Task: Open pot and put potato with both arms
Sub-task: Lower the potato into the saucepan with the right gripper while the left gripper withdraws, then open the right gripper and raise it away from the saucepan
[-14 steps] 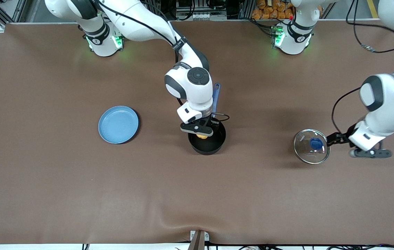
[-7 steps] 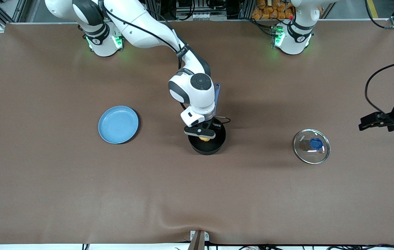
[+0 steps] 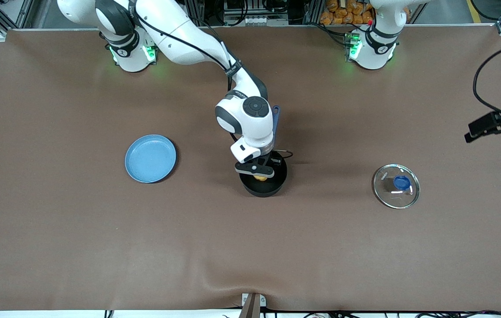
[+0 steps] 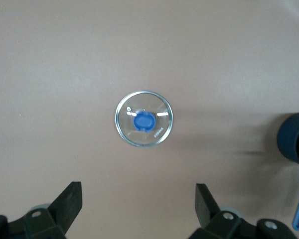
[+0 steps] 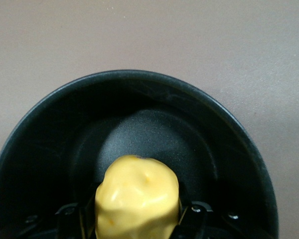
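Now the round clear glass lid with a blue knob [image 3: 396, 186] lies flat on the brown table [image 3: 100, 247], alone, toward the left arm's end. One second ago the left gripper stood just beside this lid. At this moment the left gripper [image 3: 496, 126] is up in the air near the table's edge at that end, well apart from the lid. In the left wrist view its two black fingers [image 4: 67, 205] are spread wide with nothing between them, and the lid [image 4: 144, 125] lies on the table below them.

About as near to the front camera as the lid, in the middle of the table, stands the small round black pot [image 3: 263, 179] without its lid. Its long blue handle [image 3: 275, 121] points toward the robots' bases. The right gripper [image 3: 257, 171] is down at the pot's mouth, a little lower than one second ago. In the right wrist view the small lumpy yellow potato [image 5: 137, 201] sits between its fingers [image 5: 195, 219], which are close against the potato's sides, inside the pot [image 5: 239, 149].

Toward the right arm's end lies the flat round blue plate [image 3: 150, 158], in the same place as before.

By count: one lid, one pot, one potato, one plate, two white robot arms.
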Robot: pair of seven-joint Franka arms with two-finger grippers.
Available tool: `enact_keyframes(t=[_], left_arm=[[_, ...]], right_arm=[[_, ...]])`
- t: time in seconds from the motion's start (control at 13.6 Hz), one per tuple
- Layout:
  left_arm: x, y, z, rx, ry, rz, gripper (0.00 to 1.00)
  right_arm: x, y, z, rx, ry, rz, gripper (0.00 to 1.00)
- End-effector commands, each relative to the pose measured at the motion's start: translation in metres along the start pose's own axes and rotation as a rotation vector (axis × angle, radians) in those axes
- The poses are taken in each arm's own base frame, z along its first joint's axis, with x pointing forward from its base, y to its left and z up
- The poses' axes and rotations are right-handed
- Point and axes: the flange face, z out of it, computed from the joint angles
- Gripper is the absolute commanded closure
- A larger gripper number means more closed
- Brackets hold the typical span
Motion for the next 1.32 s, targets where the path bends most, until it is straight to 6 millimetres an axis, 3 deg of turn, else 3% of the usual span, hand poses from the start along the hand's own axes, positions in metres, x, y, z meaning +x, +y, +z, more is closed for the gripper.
enact_keyframes(t=[0.0, 0.22, 0.29, 0.44, 0.66, 0.81, 1.03, 1.25], left_arm=[[-0.021, 0.009, -0.016, -0.009, -0.016, -0.010, 0.00], [-0.037, 0.047, -0.017, 0.005, -0.052, -0.060, 0.00], [-0.037, 0.056, -0.017, 0.013, -0.050, -0.077, 0.00], [-0.036, 0.059, -0.015, 0.014, -0.053, -0.073, 0.00], [-0.034, 0.053, -0.015, 0.012, -0.053, -0.079, 0.00], [-0.031, 0.049, -0.011, 0.012, -0.060, -0.085, 0.00], [-0.029, 0.052, -0.009, 0.014, -0.060, -0.081, 0.00], [-0.029, 0.052, -0.008, 0.013, -0.065, -0.081, 0.00]], right_arm=[[0.002, -0.007, 0.000, -0.002, 0.028, 0.005, 0.15], [0.009, -0.006, -0.010, 0.001, 0.029, 0.015, 0.00], [0.013, -0.008, -0.022, 0.014, 0.033, 0.020, 0.00], [0.044, 0.000, -0.068, 0.029, 0.035, 0.067, 0.00], [0.074, 0.019, -0.145, -0.022, 0.000, 0.114, 0.00], [0.088, 0.036, -0.192, -0.050, -0.035, 0.054, 0.00], [0.123, 0.080, -0.256, -0.038, -0.110, 0.017, 0.00], [0.165, 0.159, -0.330, -0.034, -0.180, -0.081, 0.00]])
